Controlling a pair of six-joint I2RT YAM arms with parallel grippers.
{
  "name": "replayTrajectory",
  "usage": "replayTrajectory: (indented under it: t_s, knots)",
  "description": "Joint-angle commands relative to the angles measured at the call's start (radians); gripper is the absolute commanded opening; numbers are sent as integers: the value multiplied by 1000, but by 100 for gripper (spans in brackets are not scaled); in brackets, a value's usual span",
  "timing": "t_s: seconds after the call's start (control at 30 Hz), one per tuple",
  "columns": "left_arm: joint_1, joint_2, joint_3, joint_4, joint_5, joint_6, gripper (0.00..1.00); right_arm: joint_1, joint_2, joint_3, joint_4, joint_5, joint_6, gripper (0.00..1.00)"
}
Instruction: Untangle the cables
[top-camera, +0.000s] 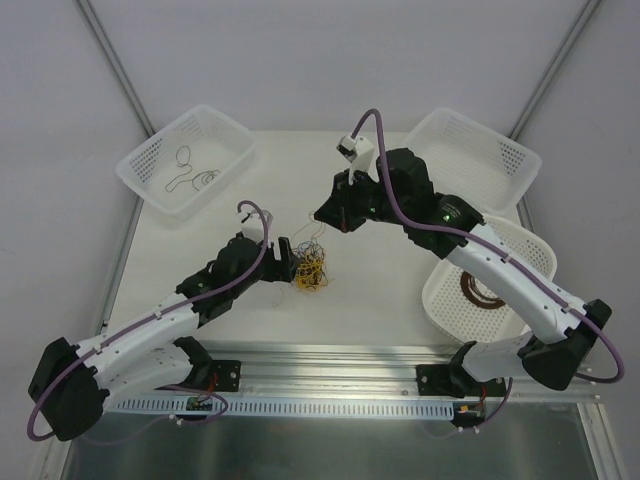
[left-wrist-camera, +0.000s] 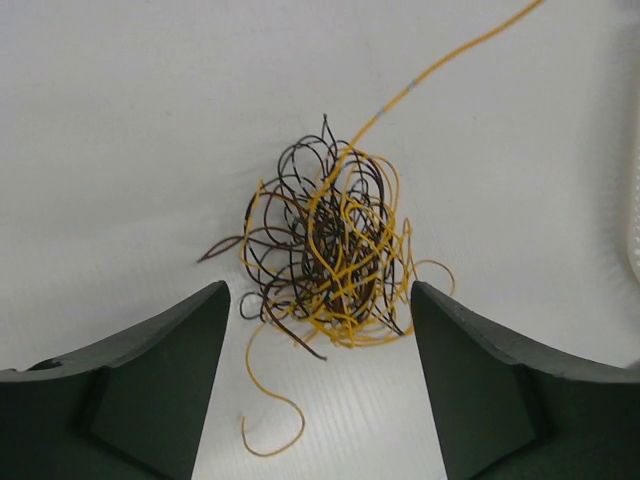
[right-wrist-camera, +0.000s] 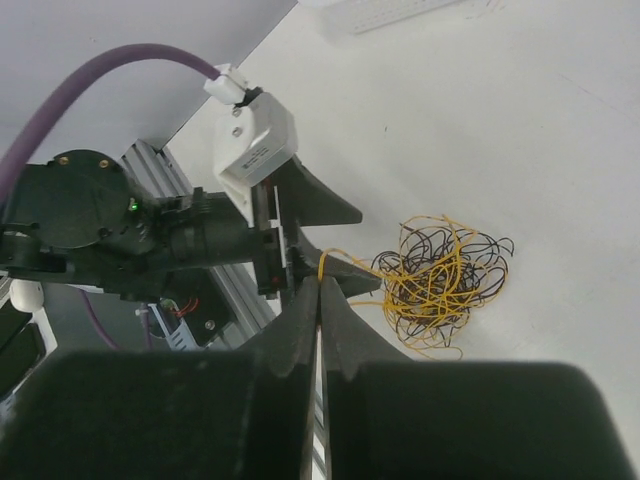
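Your right claw (right-wrist-camera: 320, 285) pinches a yellow strand (left-wrist-camera: 450, 55), likely to draw it out. Left claw (left-wrist-camera: 318, 295) is spread astride the cables (left-wrist-camera: 330, 250), probably to anchor them.

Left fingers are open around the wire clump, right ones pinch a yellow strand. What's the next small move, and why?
Probably close the left fingers on the tangle to anchor it. They stand open on either side of it, while the right fingers are shut on a yellow strand running out of it; pulling now would likely drag everything.
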Motion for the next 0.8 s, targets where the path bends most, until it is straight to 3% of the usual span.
replayTrajectory:
  t_s: [0.0,0.3,0.4,0.47,0.53,0.57,0.77]
  knots:
    - [9,73,53,148,-110,42,71,7,-42,29,23,-32,23,1]
    - [9,280,71,280,-127,-4,55,8,-114,-34,27,-15,37,1]
    - [9,303,79,306,-124,-13,44,7,-132,-41,20,-7,28,1]
    - [9,308,91,314,-119,-7,27,8,-140,-54,14,3,22,1]
    - [9,300,106,293,-113,10,4,7,-151,-81,9,23,19,0]
    - [9,288,141,267,-116,14,0,5,-157,-93,11,40,19,1]
    - [11,177,316,2,-110,66,0,-57,-207,-262,27,163,49,1]
